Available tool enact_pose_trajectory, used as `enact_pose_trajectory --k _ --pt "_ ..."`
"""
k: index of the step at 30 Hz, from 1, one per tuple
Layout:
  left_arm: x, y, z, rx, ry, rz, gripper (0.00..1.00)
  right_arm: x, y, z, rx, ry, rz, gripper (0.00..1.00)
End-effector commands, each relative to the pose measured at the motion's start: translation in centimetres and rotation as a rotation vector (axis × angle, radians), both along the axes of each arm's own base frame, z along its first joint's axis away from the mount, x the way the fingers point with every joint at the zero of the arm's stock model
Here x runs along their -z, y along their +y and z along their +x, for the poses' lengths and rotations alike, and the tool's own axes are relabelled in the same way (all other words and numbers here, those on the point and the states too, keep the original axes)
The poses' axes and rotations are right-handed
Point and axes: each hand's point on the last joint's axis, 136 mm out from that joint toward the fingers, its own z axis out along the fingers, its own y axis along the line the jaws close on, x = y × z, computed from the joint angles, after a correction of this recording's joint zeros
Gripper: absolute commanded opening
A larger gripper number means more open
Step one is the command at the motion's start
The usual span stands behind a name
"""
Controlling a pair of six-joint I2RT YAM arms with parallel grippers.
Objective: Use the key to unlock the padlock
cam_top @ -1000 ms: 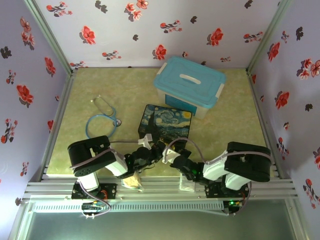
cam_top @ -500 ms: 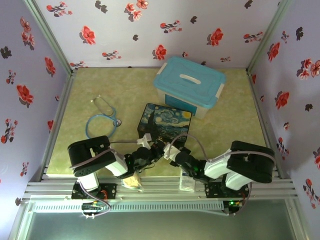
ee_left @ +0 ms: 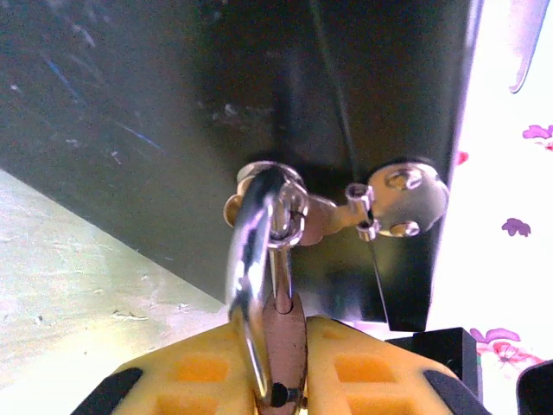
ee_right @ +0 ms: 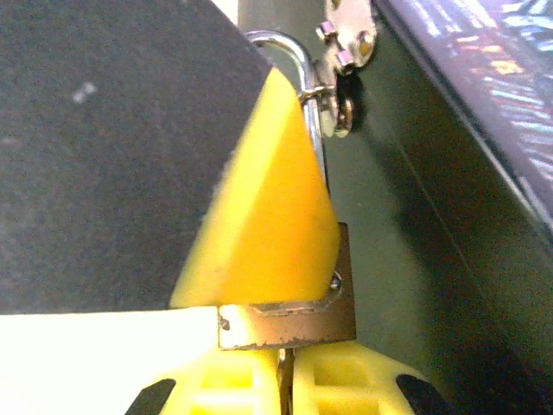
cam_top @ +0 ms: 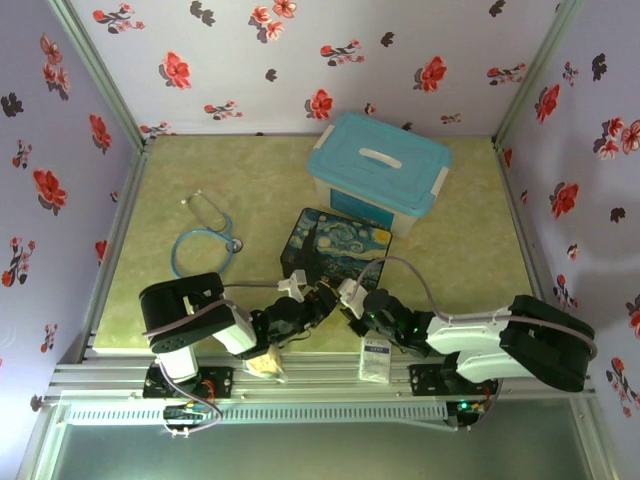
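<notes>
Your left gripper [ee_left: 285,347] was clamped on the padlock [ee_left: 282,313], which hung from the clasp [ee_left: 390,201] of the painted box [cam_top: 341,249], while your right gripper [ee_right: 284,382], nearly closed, pinched the key [ee_right: 283,367] at the padlock's base; the white packet [cam_top: 376,357] bore a label too small to read.

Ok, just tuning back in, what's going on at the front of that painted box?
Both arms are working at the front of the painted box. The left gripper is clamped on the padlock, whose shackle hangs through the box's clasp. The right gripper pinches the key and holds it against the underside of the lock body, apparently at the keyhole. The shackle looks released.
</notes>
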Motion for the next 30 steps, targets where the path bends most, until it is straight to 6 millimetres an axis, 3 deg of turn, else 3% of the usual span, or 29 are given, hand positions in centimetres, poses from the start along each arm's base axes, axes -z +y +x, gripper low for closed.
enact_pose_trajectory --k 1,3,6,9,18,21,24,30 --pt "-0.5 -0.2 0.3 -0.001 -0.056 0.004 0.21 -2.4 2.8 -1.4 -0.086 0.063 0.148 0.04" --pt "-0.1 0.0 0.4 -0.005 -0.054 0.021 0.28 -2.3 2.9 -1.4 -0.083 0.076 0.153 0.04" --pt "1.2 0.2 0.4 -0.005 -0.05 0.076 0.28 -2.1 3.0 -1.3 -0.074 0.091 0.164 0.04" --pt "2.6 0.4 0.4 -0.003 -0.037 0.145 0.25 -1.7 3.1 -1.3 -0.063 0.109 0.164 0.04" --pt "3.3 1.2 0.3 0.032 -0.041 0.353 0.17 -1.6 3.2 -1.1 -0.054 0.117 0.173 0.07" --pt "4.1 2.0 0.4 0.035 -0.028 0.414 0.14 -1.5 3.0 -0.9 -0.042 0.116 0.166 0.2" --pt "4.4 2.6 0.4 0.032 -0.024 0.429 0.11 -1.4 2.5 -0.4 -0.005 0.113 0.17 0.41" --pt "4.9 3.8 0.6 0.032 -0.02 0.489 0.11 -2.1 1.1 0.8 0.083 0.112 0.218 0.48"
